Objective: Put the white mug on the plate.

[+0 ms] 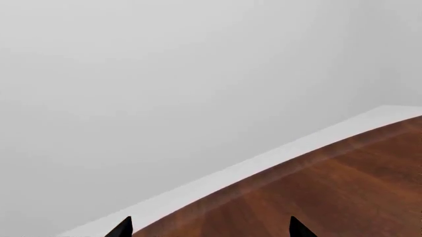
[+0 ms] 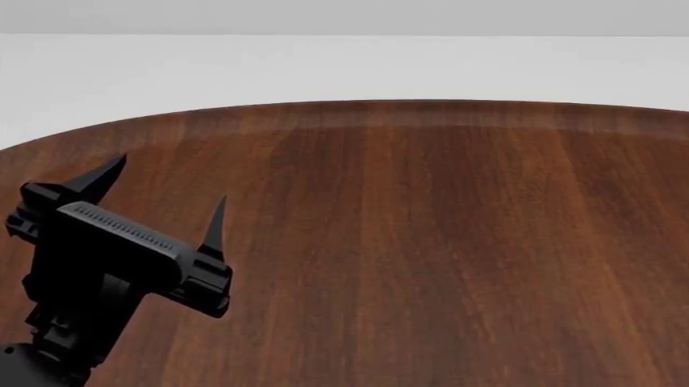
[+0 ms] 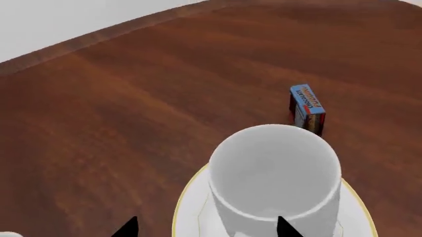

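The white mug (image 3: 274, 185) stands upright on the plate (image 3: 188, 215), a white plate with a thin tan rim, in the right wrist view. My right gripper (image 3: 205, 228) is open. One fingertip shows over the bare table beside the plate and the other in front of the mug's near wall. The mug's handle is hidden. Neither mug nor plate shows in the head view. My left gripper (image 2: 161, 197) hangs open and empty over the left of the wooden table (image 2: 431, 242); only its two tips (image 1: 122, 228) show in the left wrist view.
A small blue, red and white box (image 3: 307, 107) stands on the table just beyond the mug. A sliver of something white (image 3: 5, 234) lies at that view's corner. The table's curved far edge (image 2: 356, 105) borders a white floor.
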Controlling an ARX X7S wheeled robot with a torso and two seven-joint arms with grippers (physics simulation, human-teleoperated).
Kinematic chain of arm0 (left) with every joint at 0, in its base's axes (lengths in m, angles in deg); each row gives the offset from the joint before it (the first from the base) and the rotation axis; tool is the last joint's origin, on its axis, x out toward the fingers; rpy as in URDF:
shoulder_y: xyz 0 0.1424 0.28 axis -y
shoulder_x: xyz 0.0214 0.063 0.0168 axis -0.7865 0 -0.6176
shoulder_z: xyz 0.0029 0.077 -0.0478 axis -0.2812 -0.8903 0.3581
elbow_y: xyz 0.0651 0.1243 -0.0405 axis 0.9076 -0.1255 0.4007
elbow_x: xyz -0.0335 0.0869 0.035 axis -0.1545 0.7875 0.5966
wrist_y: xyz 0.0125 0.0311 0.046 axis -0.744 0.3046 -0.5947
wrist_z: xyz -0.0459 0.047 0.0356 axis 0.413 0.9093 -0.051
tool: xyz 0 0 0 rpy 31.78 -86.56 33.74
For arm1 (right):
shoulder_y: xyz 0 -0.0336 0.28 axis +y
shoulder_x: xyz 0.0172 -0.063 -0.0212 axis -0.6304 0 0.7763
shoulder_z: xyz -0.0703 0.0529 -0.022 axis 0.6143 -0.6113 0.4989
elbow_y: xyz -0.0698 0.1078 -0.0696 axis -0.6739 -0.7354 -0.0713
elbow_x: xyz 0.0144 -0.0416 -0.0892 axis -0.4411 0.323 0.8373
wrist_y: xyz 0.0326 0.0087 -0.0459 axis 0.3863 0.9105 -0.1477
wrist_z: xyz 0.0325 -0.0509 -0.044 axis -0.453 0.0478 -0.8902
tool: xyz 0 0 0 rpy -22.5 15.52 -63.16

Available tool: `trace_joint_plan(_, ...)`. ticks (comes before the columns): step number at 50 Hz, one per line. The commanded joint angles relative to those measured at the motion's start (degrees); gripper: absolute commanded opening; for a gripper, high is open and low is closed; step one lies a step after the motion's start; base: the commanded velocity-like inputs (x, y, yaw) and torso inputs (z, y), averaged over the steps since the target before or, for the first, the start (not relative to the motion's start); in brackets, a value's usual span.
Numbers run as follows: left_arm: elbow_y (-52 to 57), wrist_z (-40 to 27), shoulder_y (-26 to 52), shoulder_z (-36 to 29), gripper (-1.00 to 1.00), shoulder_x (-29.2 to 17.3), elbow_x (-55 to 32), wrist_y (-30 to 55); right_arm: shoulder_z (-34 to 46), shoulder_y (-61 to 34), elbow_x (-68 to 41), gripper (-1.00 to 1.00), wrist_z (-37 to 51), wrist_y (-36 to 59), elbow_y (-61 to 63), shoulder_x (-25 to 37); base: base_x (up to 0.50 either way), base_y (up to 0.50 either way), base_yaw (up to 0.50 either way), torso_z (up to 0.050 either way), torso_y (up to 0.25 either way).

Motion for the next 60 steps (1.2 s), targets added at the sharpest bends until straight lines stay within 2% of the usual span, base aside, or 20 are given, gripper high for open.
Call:
trace_joint_plan(1, 0.3, -0.23, -0.41, 0.33, 1.0, -0.35, -0.43, -0.09, 0.22, 0.94, 10.65, 1.0, 6.05, 4.56, 7.36, 1.92, 0.0, 0.0, 0.0, 0.0, 0.0)
trace_joint_plan(4, 0.13, -0.27, -0.37, 0.55, 1.0, -0.39, -0.62, -0.17, 0.48, 1.49, 14.6, 1.0, 8.16, 6.06, 9.83, 2.63, 0.0, 0.0, 0.0, 0.0, 0.0)
trace_joint_plan(19, 0.35, -0.41, -0.52, 1.33, 1.0, -0.92, -1.39, -0.42, 4.44, 1.26, 16.79, 1.0, 15.36, 6.11, 12.21, 8.08, 0.0, 0.0, 0.0, 0.0, 0.0)
trace_joint_plan(29, 1.34, -0.88, -1.04, 1.74, 1.0, -1.29, -1.76, -0.14, 5.6, 0.69, 19.96, 1.0, 18.02, 11.81, 18.04, 10.49, 0.0, 0.0, 0.0, 0.0, 0.0)
trace_joint_plan(52, 5.4, -2.26, -3.15, 3.48, 1.0, -2.74, -2.92, 0.6, 4.19, -3.58, 20.58, 1.0, 16.15, 27.5, 32.89, 17.83, 0.0, 0.0, 0.0, 0.0, 0.0)
trace_joint_plan(57, 6.52, -2.45, -3.41, 3.87, 1.0, -3.11, -3.27, 1.0, 2.13, -5.26, 22.05, 1.0, 16.01, 34.35, 39.08, 20.23, 0.0, 0.0, 0.0, 0.0, 0.0)
trace_joint_plan(60, 7.51, -2.68, -3.5, 4.06, 1.0, -3.39, -3.41, 1.61, 0.85, -6.24, 18.63, 1.0, 15.09, 34.97, 39.66, 20.83, 0.0, 0.0, 0.0, 0.0, 0.0)
